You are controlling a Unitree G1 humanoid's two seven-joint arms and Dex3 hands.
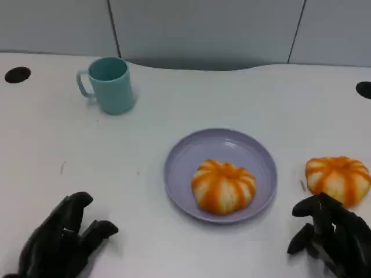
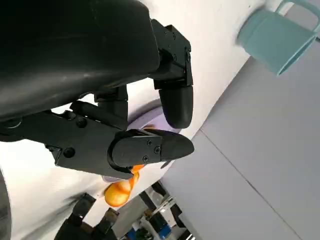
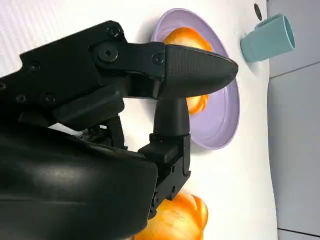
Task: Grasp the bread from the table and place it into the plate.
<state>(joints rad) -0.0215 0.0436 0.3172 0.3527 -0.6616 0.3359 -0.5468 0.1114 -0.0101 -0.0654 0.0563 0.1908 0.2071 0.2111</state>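
Note:
A lavender plate [image 1: 179, 155] lies at the table's middle with one orange-and-white striped bread [image 1: 223, 185] in it. A second striped bread [image 1: 338, 179] sits on the table right of the plate. My right hand [image 1: 333, 234] hovers just in front of this bread, fingers apart and holding nothing. In the right wrist view the right hand [image 3: 150, 100] spreads over the plate [image 3: 225, 125], with the table bread [image 3: 177, 217] close by its palm. My left hand [image 1: 58, 243] hovers over the table at the front left, with its fingers apart.
A teal mug [image 1: 110, 84] stands at the back left, well away from both hands. Dark holes mark the tabletop at the far left [image 1: 17, 74] and far right [image 1: 364, 88]. A grey wall runs behind the table.

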